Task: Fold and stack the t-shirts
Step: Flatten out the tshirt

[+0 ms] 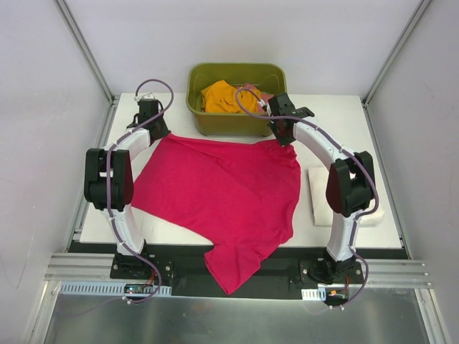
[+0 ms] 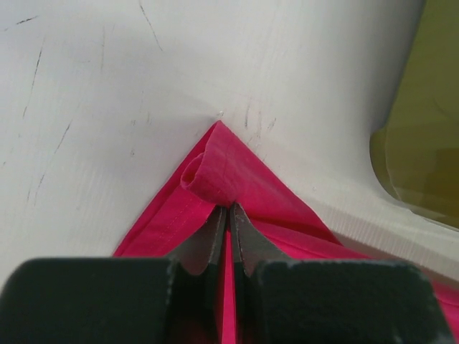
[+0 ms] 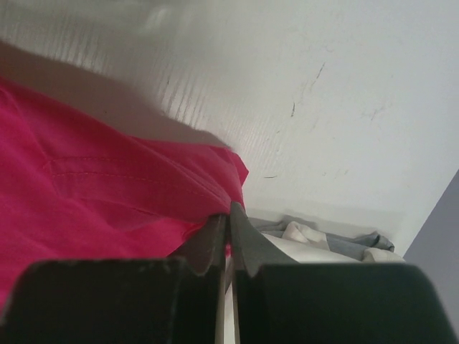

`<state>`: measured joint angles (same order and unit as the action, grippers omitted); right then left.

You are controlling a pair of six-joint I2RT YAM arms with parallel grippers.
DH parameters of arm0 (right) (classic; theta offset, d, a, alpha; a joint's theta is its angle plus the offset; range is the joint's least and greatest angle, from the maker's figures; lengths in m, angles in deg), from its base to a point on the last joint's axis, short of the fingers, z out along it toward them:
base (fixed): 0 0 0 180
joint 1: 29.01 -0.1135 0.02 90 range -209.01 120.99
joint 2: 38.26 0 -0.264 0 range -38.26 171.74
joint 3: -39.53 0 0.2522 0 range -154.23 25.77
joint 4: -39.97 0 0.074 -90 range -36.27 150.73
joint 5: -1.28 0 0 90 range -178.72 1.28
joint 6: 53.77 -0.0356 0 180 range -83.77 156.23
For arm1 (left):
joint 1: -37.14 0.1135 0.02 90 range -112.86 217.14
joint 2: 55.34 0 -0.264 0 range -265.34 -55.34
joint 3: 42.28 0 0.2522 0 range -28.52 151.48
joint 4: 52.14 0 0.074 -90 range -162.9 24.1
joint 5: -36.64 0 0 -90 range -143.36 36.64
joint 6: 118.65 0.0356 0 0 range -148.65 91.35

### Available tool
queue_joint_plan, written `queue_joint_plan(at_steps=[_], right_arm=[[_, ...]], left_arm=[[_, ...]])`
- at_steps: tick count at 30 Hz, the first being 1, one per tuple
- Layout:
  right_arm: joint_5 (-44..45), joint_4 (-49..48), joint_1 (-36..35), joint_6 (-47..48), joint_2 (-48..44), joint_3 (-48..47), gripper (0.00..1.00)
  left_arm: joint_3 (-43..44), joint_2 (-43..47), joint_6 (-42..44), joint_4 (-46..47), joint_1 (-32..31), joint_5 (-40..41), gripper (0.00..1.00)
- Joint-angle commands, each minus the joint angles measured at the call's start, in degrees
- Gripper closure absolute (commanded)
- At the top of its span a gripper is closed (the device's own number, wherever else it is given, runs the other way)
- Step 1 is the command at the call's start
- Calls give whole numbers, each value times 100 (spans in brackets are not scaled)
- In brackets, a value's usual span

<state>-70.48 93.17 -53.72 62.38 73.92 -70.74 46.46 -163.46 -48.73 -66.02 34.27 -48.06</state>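
- Ahead of my left jaws, counter (image 2: 107,107) runs on at 12 o'clock; tub (image 2: 423,122) edge at 2.
- My left jaws and right jaws each pinch a crimson t-shirt (image 1: 222,190) corner.

Bright, even light from overhead, sharp in the top view. In the right wrist view the crimson-pink t-shirt (image 3: 107,193) casts a soft shadow on the table (image 3: 344,93); glare streaks the top left, and the near foreground blurs
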Motion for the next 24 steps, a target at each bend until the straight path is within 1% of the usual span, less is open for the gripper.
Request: queue_joint_plan(at_steps=[1,6,9,10,12,13,15,16,18,20,21,23,24], right_arm=[[31,-173,36,-189,-864,176,98],[-66,-358,45,-242,-1636,483,98],[-154,-367,36,-233,-2006,554,98],[-189,-376,45,-225,-2268,589,98],[-250,-376,45,-189,-2568,572,98],[-277,-376,45,-172,-2874,537,98],[-382,-367,36,-84,-3148,458,98],[-435,-367,45,-67,-3315,414,98],[-593,-323,36,30,-3719,221,98],[-716,-236,45,74,-4096,-85,97],[-873,-139,36,92,-4221,-192,96],[-1119,-68,36,162,-4484,-403,95],[-1373,-16,36,188,-4703,-604,95]], left_arm=[[-53,579,4,144,59,217,100],[-273,1274,-32,153,59,462,100],[-405,1828,-23,153,59,551,100],[-484,2142,-40,153,59,595,100],[-519,2487,-32,153,59,630,100],[-528,2828,-23,153,59,621,100],[-511,3190,4,153,59,613,100],[-476,3531,21,153,59,613,100],[-423,4076,39,153,59,543,100],[-344,4429,65,144,59,403,100],[-309,4779,74,135,59,358,100],[-195,5132,83,126,59,279,100],[-151,5447,91,109,59,192,100]])
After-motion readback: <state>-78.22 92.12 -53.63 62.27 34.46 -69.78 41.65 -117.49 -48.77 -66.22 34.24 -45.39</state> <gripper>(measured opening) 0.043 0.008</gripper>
